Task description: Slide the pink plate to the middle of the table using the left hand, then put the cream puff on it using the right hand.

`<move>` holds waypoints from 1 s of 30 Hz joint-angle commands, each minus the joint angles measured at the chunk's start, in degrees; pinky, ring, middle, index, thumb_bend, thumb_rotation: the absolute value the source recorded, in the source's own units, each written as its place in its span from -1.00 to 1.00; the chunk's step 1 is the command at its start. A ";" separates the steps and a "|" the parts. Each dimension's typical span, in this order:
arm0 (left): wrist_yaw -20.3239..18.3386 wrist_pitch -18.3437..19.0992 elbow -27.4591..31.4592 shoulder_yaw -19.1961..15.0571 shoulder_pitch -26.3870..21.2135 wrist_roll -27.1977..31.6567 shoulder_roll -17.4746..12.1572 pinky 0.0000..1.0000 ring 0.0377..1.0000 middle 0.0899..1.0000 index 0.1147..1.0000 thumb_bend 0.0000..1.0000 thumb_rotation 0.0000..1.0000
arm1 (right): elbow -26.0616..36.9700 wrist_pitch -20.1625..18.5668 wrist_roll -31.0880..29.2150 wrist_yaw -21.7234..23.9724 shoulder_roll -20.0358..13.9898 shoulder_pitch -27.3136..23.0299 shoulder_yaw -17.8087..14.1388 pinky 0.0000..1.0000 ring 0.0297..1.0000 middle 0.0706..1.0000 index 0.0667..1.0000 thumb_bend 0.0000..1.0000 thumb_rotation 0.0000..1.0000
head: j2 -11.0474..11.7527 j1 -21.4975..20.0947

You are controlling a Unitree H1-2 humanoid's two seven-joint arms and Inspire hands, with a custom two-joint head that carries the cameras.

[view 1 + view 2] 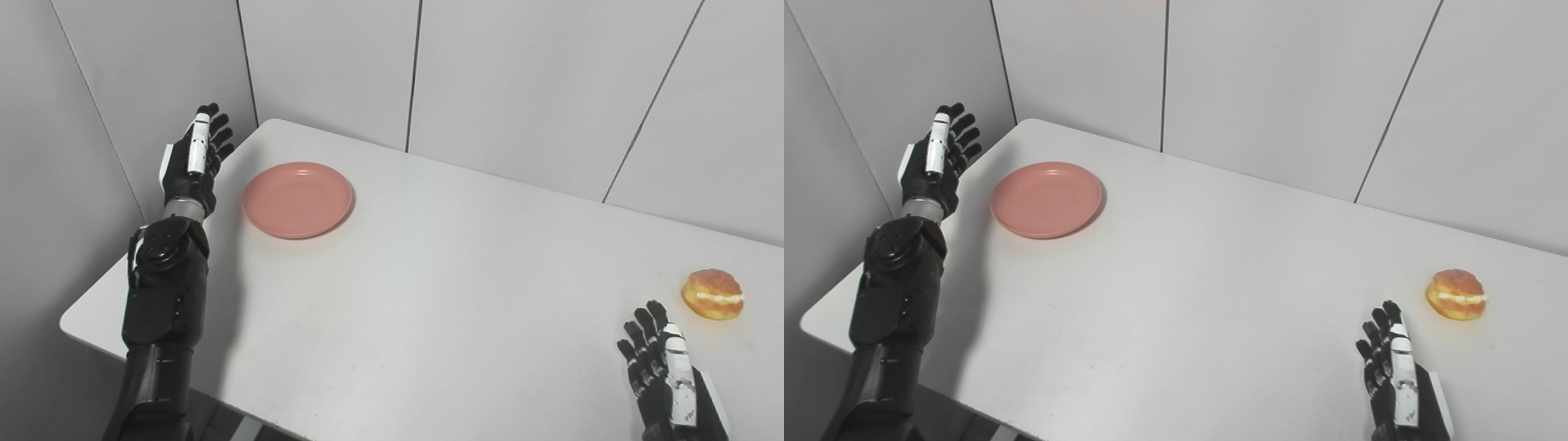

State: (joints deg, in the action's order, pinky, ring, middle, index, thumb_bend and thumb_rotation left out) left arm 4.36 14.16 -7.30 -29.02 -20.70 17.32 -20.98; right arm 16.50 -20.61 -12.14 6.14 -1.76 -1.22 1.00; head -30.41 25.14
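A white table (429,275) is seen set into a corner of pale grey wall panels (527,79), whose dark vertical seams run down behind its far edge. The pink plate (297,199) is found lying flat on the table towards ten o'clock from the table's middle, close to the far left corner and well apart from the centre; nothing is carried on it. The left hand (193,159) is held up just beside the plate at its nine o'clock side, above the table's left edge, with a gap left between hand and rim; its fingers are stretched out and slightly spread, pointing towards twelve o'clock, and nothing is held in it. The black left forearm (162,288) is seen rising from the lower left edge of the view. The cream puff (712,294), golden brown with a white line of filling showing round its middle, is placed on the table at about four o'clock from the centre, near the right side. The right hand (1396,367) is held low near the front right, at about seven o'clock from the puff and apart from it, fingers extended and parted, empty.
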 commanded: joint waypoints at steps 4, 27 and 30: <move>0.04 -2.89 -0.58 -0.46 -2.35 0.33 -2.15 0.82 0.81 0.79 0.71 -0.29 0.81 | 1.15 1.78 -0.06 0.12 0.10 -1.14 -0.17 1.00 1.00 1.00 1.00 -0.78 1.00 | -0.01 -0.05; -0.43 -6.88 -7.43 -0.43 -1.65 1.08 -1.95 0.81 0.81 0.79 0.72 -0.38 0.92 | 1.24 1.72 -0.67 0.26 0.12 -1.20 -0.16 1.00 1.00 1.00 1.00 -0.82 1.00 | -0.15 -0.19; -0.32 -7.43 -8.60 -0.06 -1.77 0.74 -2.02 0.81 0.81 0.79 0.73 -0.37 0.93 | 0.84 2.14 -0.68 0.62 -0.10 -1.29 -0.03 1.00 1.00 1.00 1.00 -0.82 1.00 | -0.04 -0.31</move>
State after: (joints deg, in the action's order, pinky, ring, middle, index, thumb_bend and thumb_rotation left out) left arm 4.35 9.41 -16.64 -29.34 -20.73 18.48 -21.21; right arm 16.48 -20.61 -12.46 6.06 -1.79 -1.20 1.03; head -30.41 24.87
